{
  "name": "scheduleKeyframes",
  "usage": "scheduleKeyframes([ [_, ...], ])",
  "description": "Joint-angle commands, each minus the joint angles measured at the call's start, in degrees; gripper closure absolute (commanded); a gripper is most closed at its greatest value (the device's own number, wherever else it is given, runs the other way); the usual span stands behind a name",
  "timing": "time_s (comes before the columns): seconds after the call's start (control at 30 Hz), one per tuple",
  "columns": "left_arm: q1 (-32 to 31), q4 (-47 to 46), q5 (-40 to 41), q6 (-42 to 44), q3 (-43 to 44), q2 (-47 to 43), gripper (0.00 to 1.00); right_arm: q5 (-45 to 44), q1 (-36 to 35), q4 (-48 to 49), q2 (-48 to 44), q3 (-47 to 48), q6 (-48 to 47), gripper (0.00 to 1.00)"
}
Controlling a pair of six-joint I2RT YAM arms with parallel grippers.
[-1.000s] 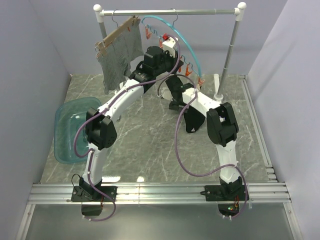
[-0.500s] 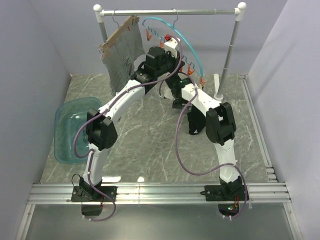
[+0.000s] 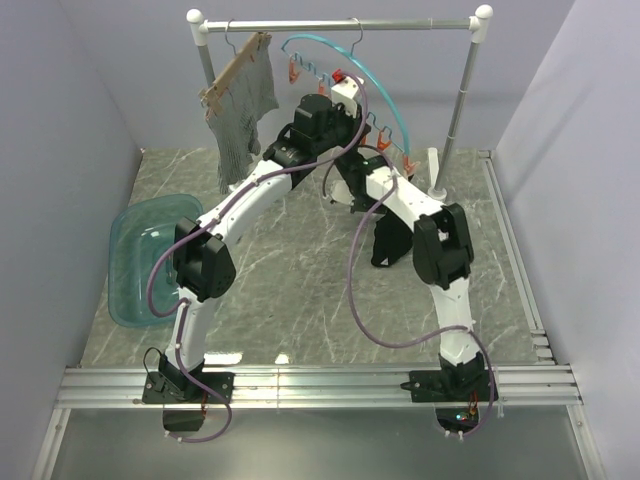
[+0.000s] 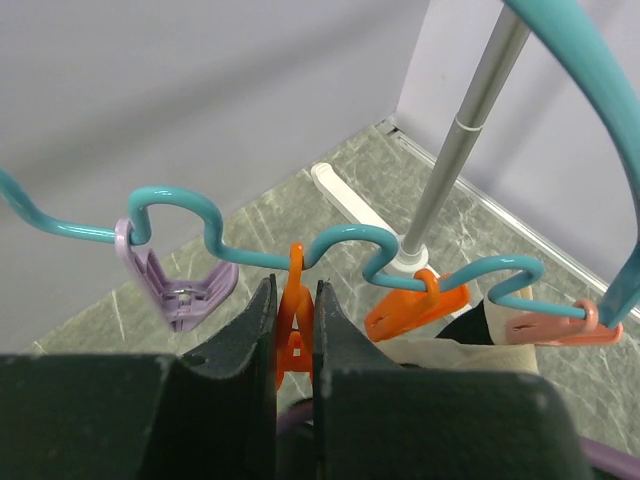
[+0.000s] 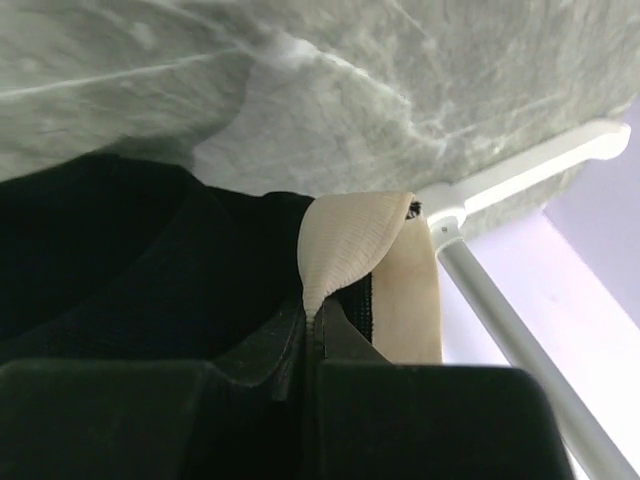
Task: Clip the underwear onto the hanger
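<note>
The teal hanger (image 3: 375, 88) hangs by its hook from the rail, with its wavy lower bar (image 4: 340, 238) crossing the left wrist view. My left gripper (image 4: 295, 300) is shut on an orange clip (image 4: 293, 335) hanging from that bar. A purple clip (image 4: 185, 292) sits to the left, and a second orange clip (image 4: 415, 310) and a pink one (image 4: 550, 326) to the right. My right gripper (image 5: 318, 325) is shut on the pale waistband (image 5: 350, 240) of the black underwear (image 5: 150, 250). The underwear (image 3: 385, 242) hangs below the arms, and its waistband (image 4: 450, 350) shows just under the clips.
A brown wooden hanger with grey mesh cloth (image 3: 240, 100) hangs at the rail's left end. The rack's right post (image 3: 458, 105) stands close behind the clips, and its foot (image 4: 350, 205) rests on the marble floor. A teal basin (image 3: 145, 255) sits at the left.
My right gripper has shut on the underwear's waistband. The right wrist has shifted a little. The grey cloth on the wooden hanger has swung round and now shows narrower.
</note>
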State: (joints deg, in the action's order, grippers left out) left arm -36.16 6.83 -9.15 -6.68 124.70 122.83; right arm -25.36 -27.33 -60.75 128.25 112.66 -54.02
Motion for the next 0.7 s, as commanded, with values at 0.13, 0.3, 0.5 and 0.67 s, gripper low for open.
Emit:
scheduleKeyframes([
  [0.13,-0.6,-0.3,0.3,-0.8,4.4,-1.6,1.00,11.8,0.2,18.0,-21.5,-17.2,-7.9,1.00],
  [0.3,-0.6,-0.2,0.2,-1.2,4.9,-1.4,1.00,20.2,0.8,31.4,-32.6,-31.3,-11.3,1.00],
  [0.5,-0.5,0.6,0.4,-1.5,4.7,-1.4,1.00,31.0,2.7,43.2,-39.3,-41.5,-11.0,1.00],
  [0.67,-0.2,0.7,0.1,-2.8,4.8,-1.1,1.00,41.2,6.3,57.1,-44.7,-48.7,-9.1,1.00],
])
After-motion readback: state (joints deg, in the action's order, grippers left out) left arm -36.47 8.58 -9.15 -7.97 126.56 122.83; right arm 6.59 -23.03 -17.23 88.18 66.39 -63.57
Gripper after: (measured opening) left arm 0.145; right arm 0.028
